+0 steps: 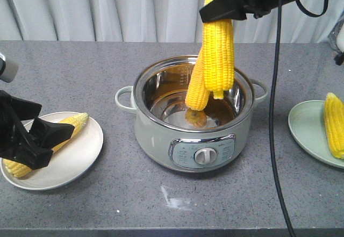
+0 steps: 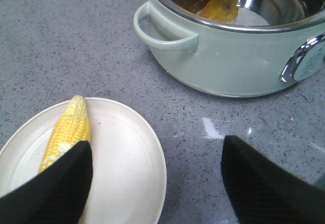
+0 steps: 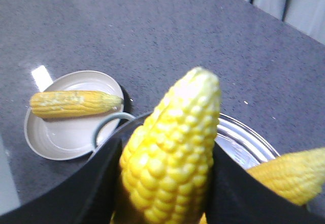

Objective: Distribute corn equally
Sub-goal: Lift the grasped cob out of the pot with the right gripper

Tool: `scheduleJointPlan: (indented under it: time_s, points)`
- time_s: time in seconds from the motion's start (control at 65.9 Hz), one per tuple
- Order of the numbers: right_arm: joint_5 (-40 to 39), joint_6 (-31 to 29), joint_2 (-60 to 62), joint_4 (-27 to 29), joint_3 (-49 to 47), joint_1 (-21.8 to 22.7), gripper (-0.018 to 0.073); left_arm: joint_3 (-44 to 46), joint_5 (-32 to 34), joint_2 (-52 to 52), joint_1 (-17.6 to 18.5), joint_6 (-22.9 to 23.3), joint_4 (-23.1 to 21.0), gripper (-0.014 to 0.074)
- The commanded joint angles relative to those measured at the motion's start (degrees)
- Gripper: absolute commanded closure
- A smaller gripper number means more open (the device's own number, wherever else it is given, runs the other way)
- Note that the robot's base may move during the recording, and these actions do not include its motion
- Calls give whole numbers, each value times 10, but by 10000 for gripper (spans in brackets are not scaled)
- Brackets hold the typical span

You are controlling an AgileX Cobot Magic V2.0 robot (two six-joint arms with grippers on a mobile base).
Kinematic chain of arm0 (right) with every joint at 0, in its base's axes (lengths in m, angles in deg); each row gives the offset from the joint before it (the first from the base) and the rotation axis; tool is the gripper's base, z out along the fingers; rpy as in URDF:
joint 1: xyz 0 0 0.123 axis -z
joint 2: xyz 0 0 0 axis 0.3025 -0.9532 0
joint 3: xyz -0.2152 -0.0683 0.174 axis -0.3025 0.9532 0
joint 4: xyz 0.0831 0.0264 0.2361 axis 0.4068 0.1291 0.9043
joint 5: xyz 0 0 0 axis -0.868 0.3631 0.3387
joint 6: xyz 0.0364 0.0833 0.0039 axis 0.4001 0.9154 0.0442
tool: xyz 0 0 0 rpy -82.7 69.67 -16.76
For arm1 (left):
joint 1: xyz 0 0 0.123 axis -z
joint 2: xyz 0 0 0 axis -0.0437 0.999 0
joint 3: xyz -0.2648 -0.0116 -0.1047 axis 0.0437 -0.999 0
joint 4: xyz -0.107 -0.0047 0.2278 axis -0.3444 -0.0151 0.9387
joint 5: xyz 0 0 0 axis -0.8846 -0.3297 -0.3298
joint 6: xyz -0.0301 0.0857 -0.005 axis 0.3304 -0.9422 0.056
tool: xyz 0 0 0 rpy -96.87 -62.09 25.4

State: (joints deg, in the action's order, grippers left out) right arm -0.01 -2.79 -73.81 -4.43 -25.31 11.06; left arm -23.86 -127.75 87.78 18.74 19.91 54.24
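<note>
One cob (image 1: 217, 49) clamped between right fingers (image 3: 86, 193) — dangling above pot (image 1: 161, 135).

The grey speckled countertop (image 1: 80, 70) bears a white plate (image 1: 80, 152), an electric pot (image 1: 156, 140) and a green plate (image 1: 306, 127).

Bright even light; glare on countertop (image 1: 173, 198); right-wrist foreground corn (image 3: 170, 158) soft.

A pale green electric pot (image 1: 156, 135) with a front dial sits mid-frame on speckled grey countertop (image 1: 107, 76); white plate (image 1: 80, 151) lower left, green plate (image 1: 309, 124) far right.
</note>
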Motion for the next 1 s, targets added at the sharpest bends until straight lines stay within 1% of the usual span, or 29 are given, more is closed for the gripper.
scheduleJointPlan:
  time_s: [0.0, 0.106, 0.213, 0.455, 0.607, 0.835, 0.987]
  points:
    - [-3, -25, 60, 71, 26, 0, 352, 14, 31, -9, 1, 2, -16, 80]
    - [-42, -55, 109, 96, 114, 0, 352, 14, 31, -9, 1, 2, -16, 80]
    - [-81, -69, 163, 94, 197, 0, 352, 14, 31, -9, 1, 2, -16, 80]
    - [-146, -70, 284, 76, 350, 0, 352, 14, 31, -9, 1, 2, -16, 80]
    - [-157, -69, 353, 63, 419, 0, 352, 14, 31, -9, 1, 2, -16, 80]
    - [-175, -70, 453, 62, 519, 0, 352, 14, 31, -9, 1, 2, -16, 80]
    - [-185, -70, 510, 61, 569, 0, 352, 14, 31, -9, 1, 2, -16, 80]
